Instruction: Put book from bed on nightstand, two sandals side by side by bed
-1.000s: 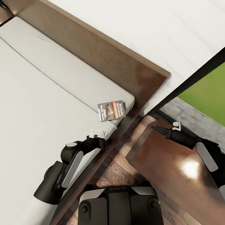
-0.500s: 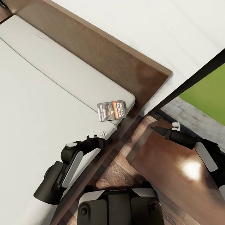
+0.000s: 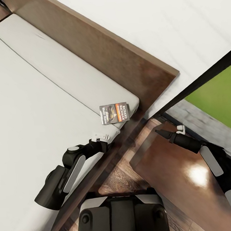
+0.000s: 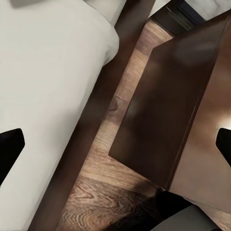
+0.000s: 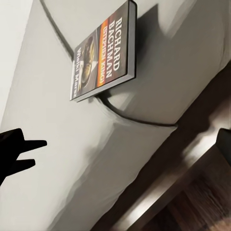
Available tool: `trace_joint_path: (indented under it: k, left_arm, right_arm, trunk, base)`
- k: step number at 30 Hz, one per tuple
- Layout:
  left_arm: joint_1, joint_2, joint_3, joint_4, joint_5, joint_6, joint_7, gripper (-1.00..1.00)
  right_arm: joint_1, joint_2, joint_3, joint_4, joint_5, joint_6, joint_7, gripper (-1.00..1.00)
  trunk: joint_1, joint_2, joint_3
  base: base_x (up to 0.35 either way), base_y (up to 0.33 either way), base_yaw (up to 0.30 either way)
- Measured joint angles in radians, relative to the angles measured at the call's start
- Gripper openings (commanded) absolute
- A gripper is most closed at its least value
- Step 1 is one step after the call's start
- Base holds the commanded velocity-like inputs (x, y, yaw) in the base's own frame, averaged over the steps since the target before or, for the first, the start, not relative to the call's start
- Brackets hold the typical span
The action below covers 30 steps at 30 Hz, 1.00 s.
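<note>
Mattress corner (image 3: 126, 102) w/ book (image 3: 114, 112) on it, not yet grabbed; nightstand (image 3: 174, 175) bare. Both grippers, left (image 3: 100, 139) and right (image 3: 168, 131), spread, empty.

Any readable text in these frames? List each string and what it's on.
"RICHARD BACHMAN": white lettering on the cover of the book, lying on the bed near the mattress corner.
"STEPHEN KING": orange band on the same cover, right wrist view.
A further white title line on the cover: "Wielki Marsz".
Nothing else carries text.
</note>
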Motion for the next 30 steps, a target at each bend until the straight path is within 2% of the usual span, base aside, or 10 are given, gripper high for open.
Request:
trace_joint_path:
  k: [18,24,30]
  left_arm:
    - [0.000,0.000,0.000,0.000,0.000,0.000,0.000,1.00]
    - [0.000,0.000,0.000,0.000,0.000,0.000,0.000,1.00]
    - [0.000,0.002,0.000,0.000,0.001,0.000,0.000,1.00]
  right_arm:
    - [0.000,0.000,0.001,0.000,0.000,0.000,0.001,1.00]
    - [0.000,0.000,0.002,0.003,-0.001,0.000,-0.001,1.00]
    - [0.000,0.010,0.034,0.009,0.002,0.000,-0.005,1.00]
  trunk:
    - [0.069,-0.126,-0.056]
    - [0.069,-0.126,-0.057]
    - [0.069,-0.126,-0.057]
  base:
    - [0.000,0.000,0.000]
    - [0.000,0.000,0.000]
    - [0.000,0.000,0.000]
